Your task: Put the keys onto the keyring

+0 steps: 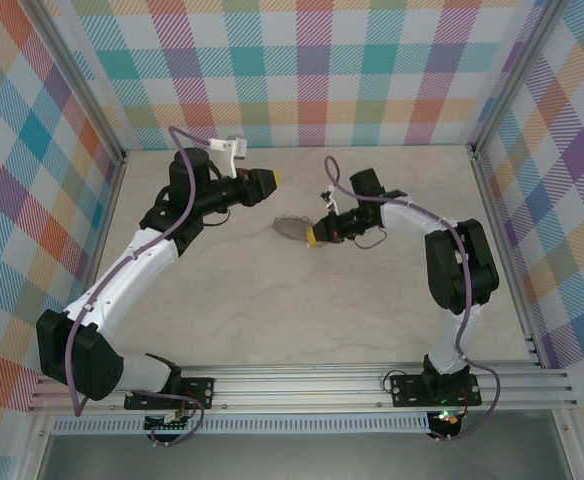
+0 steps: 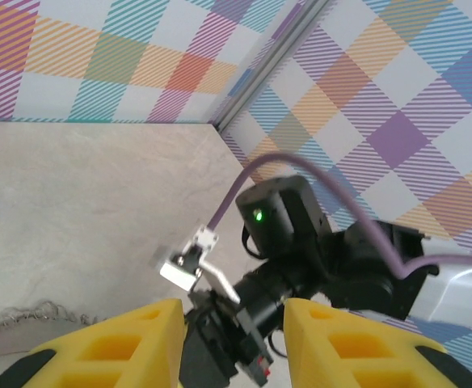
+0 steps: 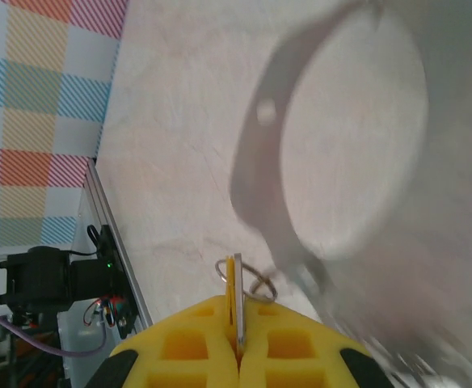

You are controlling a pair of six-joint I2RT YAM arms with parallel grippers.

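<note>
Right gripper [image 1: 314, 236]: clenched on the key [image 3: 234, 283], seen edge-on at the bottom centre of the right wrist view
Left gripper [image 1: 269, 179]: jaws apart, nothing between them; upper centre of the top view
Keyring [image 1: 290, 227]: lifted off the table [image 1: 272, 300] at frame centre, just left of the right gripper
Progress: key in grasp; threading apparently not yet done

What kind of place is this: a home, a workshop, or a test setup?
Most likely a robot test cell in a lab, not a home. Its checked panels wall in a pale tabletop, aluminium rails frame it, and the left arm and right arm are bolted to the near rail.
</note>
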